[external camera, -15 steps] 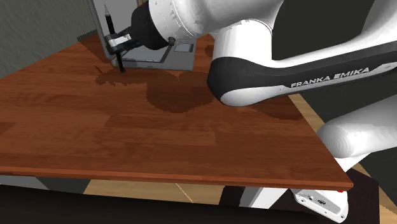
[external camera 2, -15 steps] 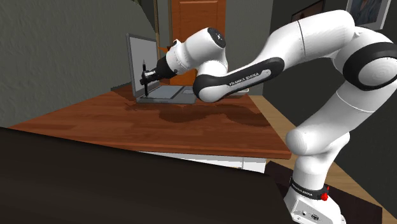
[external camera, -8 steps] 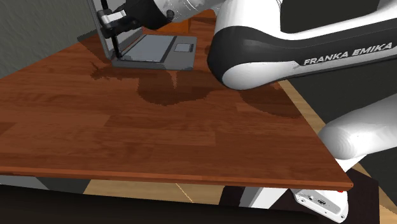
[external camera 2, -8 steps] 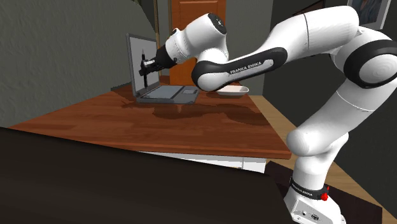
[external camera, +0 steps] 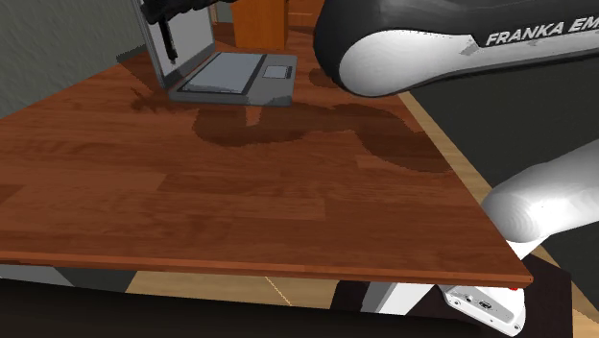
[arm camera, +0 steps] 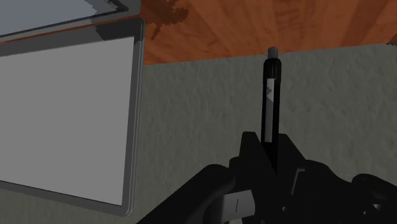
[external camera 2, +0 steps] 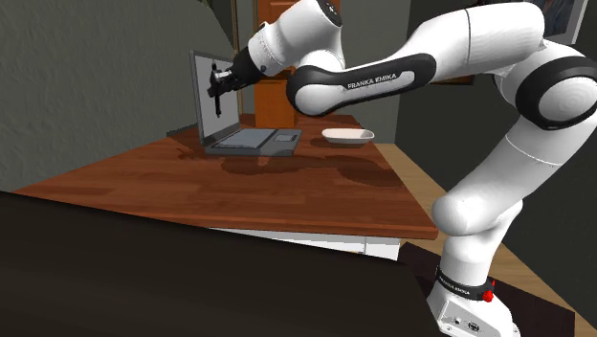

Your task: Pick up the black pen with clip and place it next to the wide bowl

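1 pen (external camera 2: 219, 103), clamped between the gripper's (external camera 2: 224, 80) fingers, now rides higher above the table (external camera 2: 287, 191) than 1 s ago; lift appears complete, carry to bowl (external camera 2: 347, 136) remains.

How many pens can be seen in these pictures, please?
1. The black pen is clasped upright in the tool, held above the table in front of the open laptop. Another could lie hidden behind the laptop.
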`<state>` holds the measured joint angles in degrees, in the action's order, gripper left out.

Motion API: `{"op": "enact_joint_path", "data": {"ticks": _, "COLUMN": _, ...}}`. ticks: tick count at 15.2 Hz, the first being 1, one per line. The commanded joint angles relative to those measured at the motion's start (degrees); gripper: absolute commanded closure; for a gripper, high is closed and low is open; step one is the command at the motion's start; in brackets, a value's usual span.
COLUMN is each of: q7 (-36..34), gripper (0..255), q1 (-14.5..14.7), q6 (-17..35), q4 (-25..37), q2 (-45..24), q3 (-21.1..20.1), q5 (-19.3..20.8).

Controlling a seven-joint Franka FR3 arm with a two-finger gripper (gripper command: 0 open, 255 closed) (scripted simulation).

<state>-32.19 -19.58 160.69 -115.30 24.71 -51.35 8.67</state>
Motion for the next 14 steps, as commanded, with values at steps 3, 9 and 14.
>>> {"op": "enact_joint_path", "data": {"ticks": 3, "q7": 1.2, "gripper": 255, "q1": 0.5, "q6": -3.1, "q4": 3.4, "q2": -0.7, "q3": 0.7, "q5": -0.4}}
{"op": "enact_joint_path", "data": {"ticks": 9, "q7": 2.6, "gripper": 255, "q1": 0.7, "q6": -7.2, "q4": 8.2, "q2": -1.9, "q3": 1.2, "q5": -0.6}}
{"op": "enact_joint_path", "data": {"ticks": 14, "q7": 12.5, "gripper": 255, "q1": 9.0, "q6": -4.2, "q4": 1.7, "q2": 0.3, "q3": 13.9, "q5": -7.0}}
